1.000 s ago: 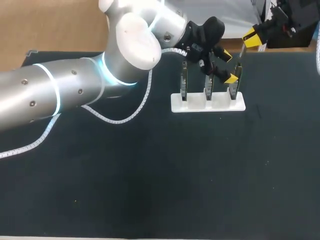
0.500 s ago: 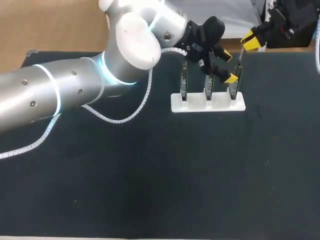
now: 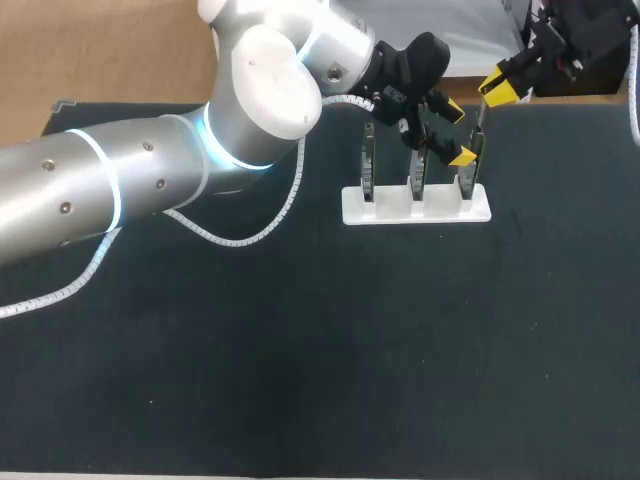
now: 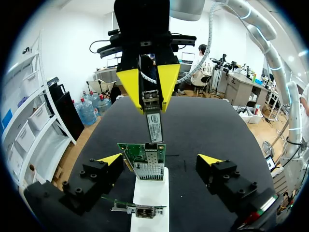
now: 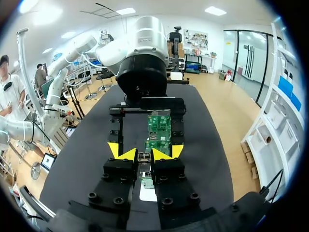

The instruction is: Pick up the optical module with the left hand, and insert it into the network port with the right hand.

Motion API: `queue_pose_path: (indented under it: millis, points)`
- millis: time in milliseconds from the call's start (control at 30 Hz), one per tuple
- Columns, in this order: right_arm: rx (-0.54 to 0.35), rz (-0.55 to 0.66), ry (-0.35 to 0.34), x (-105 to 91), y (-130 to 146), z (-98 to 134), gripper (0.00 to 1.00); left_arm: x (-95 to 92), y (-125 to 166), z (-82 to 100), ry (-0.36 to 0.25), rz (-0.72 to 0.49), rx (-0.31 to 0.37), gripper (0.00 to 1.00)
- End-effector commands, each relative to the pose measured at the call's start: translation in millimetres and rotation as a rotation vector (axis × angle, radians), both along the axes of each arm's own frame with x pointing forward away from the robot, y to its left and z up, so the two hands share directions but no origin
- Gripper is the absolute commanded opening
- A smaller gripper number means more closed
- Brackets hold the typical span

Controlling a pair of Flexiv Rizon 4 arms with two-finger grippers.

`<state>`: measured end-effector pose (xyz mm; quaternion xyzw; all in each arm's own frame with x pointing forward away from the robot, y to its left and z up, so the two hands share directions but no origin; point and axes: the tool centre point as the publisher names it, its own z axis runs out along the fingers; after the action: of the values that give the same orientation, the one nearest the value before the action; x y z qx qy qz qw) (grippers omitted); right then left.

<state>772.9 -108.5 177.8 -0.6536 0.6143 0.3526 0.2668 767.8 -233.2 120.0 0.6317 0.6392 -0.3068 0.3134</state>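
Right gripper (image 5: 144, 154) clamped on the optical module (image 4: 153, 121): a slim silver metal bar with a white label, hanging vertical, lower end just above the green network card (image 4: 140, 153) on the white stand (image 4: 149, 195). Left gripper (image 4: 159, 159) spread wide, straddling the card.

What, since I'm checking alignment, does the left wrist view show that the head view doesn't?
Left wrist only: the board's metal port, the module hanging over it. Head only: three boards in a row, the whole left arm. Both: the right end effector, the open left end effector, the white holder.
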Motion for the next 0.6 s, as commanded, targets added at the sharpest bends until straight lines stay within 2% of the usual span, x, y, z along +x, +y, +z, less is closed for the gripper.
queue_pose_path:
  millis: [33, 600]
  points:
    - [-0.012, -0.003, -0.004, -1.2, 2.8, -0.8, 0.00, 2.4, -1.5, 0.4, 0.004, -0.002, 0.006, 1.00]
    - [-0.041, -0.014, -0.027, 2.1, 3.1, -8.6, 0.00, 2.4, -1.5, 0.4, 0.004, -0.002, 0.006, 1.00]
